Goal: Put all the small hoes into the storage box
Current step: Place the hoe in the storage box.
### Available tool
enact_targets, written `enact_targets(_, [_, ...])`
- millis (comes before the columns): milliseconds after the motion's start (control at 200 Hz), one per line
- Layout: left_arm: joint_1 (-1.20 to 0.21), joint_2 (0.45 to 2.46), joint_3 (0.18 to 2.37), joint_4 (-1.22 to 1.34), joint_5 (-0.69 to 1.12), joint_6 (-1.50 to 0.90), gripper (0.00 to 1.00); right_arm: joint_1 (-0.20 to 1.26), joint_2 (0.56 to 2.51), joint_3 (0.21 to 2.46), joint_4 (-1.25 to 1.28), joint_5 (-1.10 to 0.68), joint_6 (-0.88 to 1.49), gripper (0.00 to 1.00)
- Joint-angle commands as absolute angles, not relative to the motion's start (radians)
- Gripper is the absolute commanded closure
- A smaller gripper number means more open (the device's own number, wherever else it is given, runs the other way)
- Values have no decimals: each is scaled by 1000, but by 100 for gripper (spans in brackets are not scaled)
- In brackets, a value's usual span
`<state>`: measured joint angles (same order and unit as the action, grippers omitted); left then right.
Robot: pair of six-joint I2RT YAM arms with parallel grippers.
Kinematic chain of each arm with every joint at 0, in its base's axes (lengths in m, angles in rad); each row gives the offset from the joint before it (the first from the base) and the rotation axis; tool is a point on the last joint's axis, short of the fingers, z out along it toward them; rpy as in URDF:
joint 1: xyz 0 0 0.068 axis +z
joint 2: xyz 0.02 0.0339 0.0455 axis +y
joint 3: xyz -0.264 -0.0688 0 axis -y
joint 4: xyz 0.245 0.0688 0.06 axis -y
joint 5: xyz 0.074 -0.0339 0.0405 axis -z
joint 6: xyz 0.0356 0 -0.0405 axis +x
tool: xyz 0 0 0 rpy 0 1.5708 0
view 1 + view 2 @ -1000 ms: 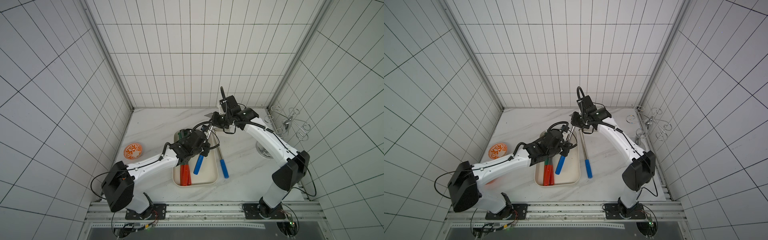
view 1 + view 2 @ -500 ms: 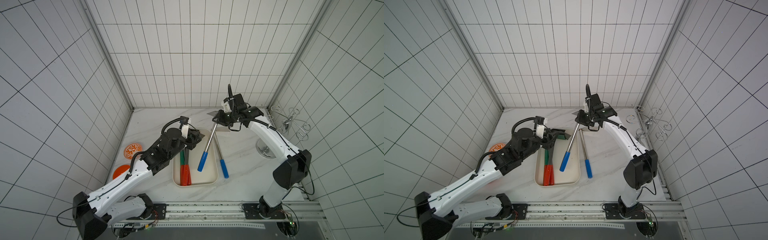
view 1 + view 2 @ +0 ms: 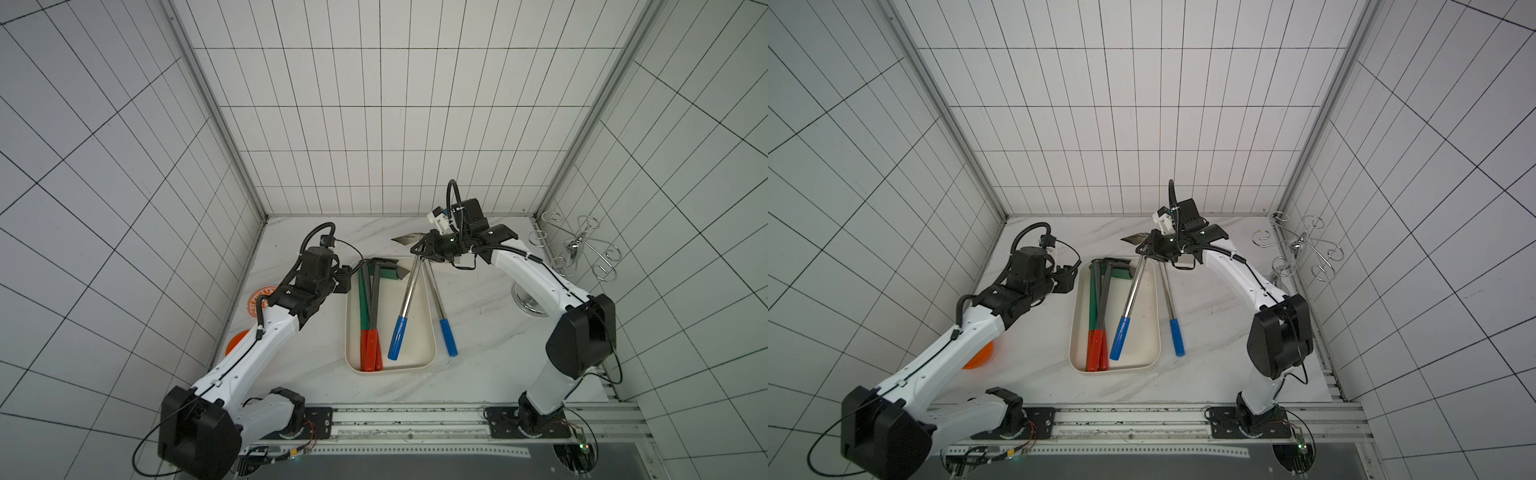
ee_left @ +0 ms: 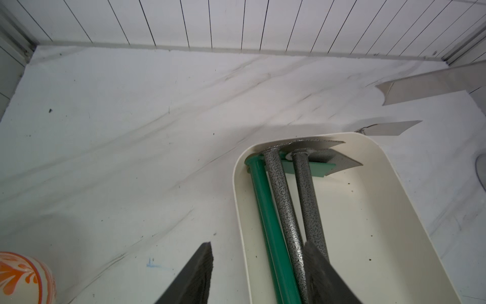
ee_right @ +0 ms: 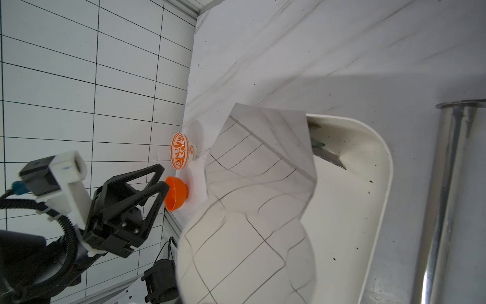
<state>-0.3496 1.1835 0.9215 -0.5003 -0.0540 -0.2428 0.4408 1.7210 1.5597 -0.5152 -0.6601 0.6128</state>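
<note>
The storage box (image 3: pixel 432 332) (image 3: pixel 1073 332) is a cream tray in mid-table. In it lie a green hoe (image 3: pixel 363 303) and two grey hoes (image 4: pixel 284 200), their handles red. My right gripper (image 3: pixel 420 250) (image 3: pixel 1144 249) is shut on a small hoe (image 3: pixel 407 291) (image 3: pixel 1133 293) just below its head. The steel shaft slants down over the box, blue handle low inside. Its shiny blade (image 5: pixel 263 171) fills the right wrist view and hides the jaws. My left gripper (image 3: pixel 345 283) (image 4: pixel 259 252) is open, well above the box's left wall at the far corner, holding nothing.
A second blue-handled steel hoe (image 3: pixel 442 324) (image 5: pixel 447 184) lies on the table just right of the box. A patterned bowl (image 3: pixel 259 297) and an orange bowl (image 3: pixel 236 343) sit by the left wall. A wire rack (image 3: pixel 575 249) stands at the far right.
My left gripper has opened and pulled away from the held hoe's shaft, ending beside the box's far left corner. The right gripper turned almost in place with the hoe.
</note>
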Motion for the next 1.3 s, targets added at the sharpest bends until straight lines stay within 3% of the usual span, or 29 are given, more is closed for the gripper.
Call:
enact_targets(0, [-338, 1225, 940, -572, -64, -258, 43, 446, 1691, 1479, -387, -764, 642, 100])
enact_targets(480, [-323, 1402, 982, -630, -54, -274, 45, 453, 1736, 1404, -279, -800, 664, 100])
enact_targets(1295, [-324, 1510, 1006, -581, -11, -283, 54, 482, 1773, 1341, -214, -781, 696, 100])
